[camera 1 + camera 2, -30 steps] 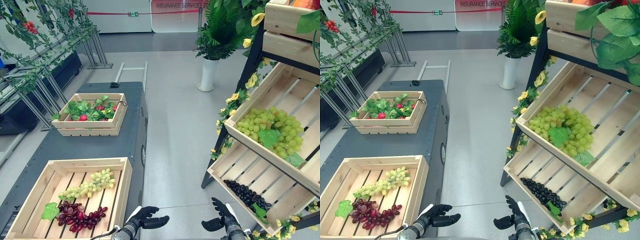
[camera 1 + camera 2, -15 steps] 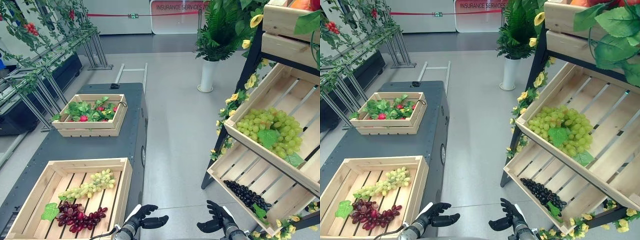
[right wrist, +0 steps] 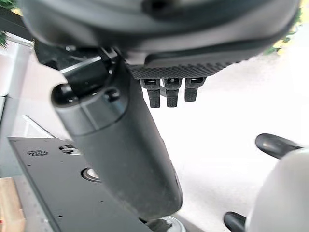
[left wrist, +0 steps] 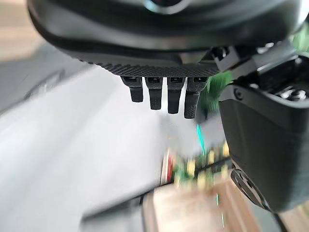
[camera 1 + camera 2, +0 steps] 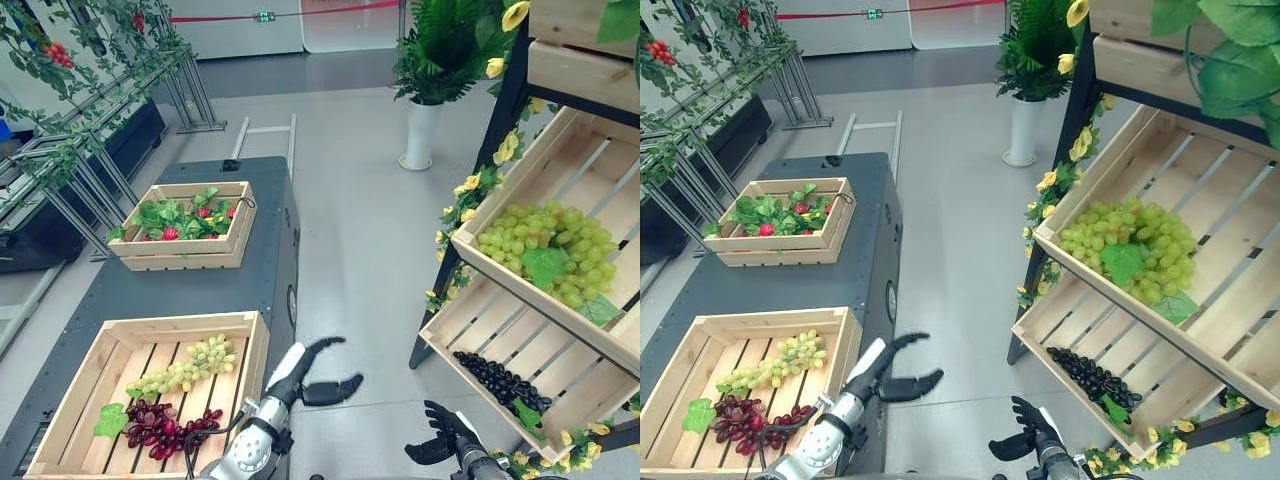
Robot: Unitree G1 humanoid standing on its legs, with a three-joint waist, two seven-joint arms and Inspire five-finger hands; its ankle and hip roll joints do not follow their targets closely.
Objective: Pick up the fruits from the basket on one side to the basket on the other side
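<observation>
The left hand [image 5: 318,372] hangs in the air just right of the near wooden crate [image 5: 70,400], over the grey floor, with its fingers spread loosely and its thumb set apart from them, holding nothing. The right hand [image 5: 446,444] sits low at the near edge, just in front of the slanted shelf crates, also empty, its fingers relaxed and apart.

The near wooden crate rests on the near end of a dark cart [image 5: 215,290]. In it lie a bunch of green grapes [image 5: 185,366] and, nearer, a bunch of red grapes [image 5: 165,428] with a green leaf [image 5: 111,421] at its left. A second, smaller crate [image 5: 185,225] stands at the far end of the cart, filled with green leaves and red fruits [image 5: 167,232].

On the right a dark shelf holds tilted wooden crates. The middle crate [image 5: 560,180] carries a big heap of green grapes [image 5: 545,255] with leaves on it. The lower crate [image 5: 470,325] holds a bunch of black grapes [image 5: 497,378]. Yellow flowers [image 5: 466,185] trim the shelf's left post. A potted fern in a white vase [image 5: 418,133] stands on the floor at the far side
</observation>
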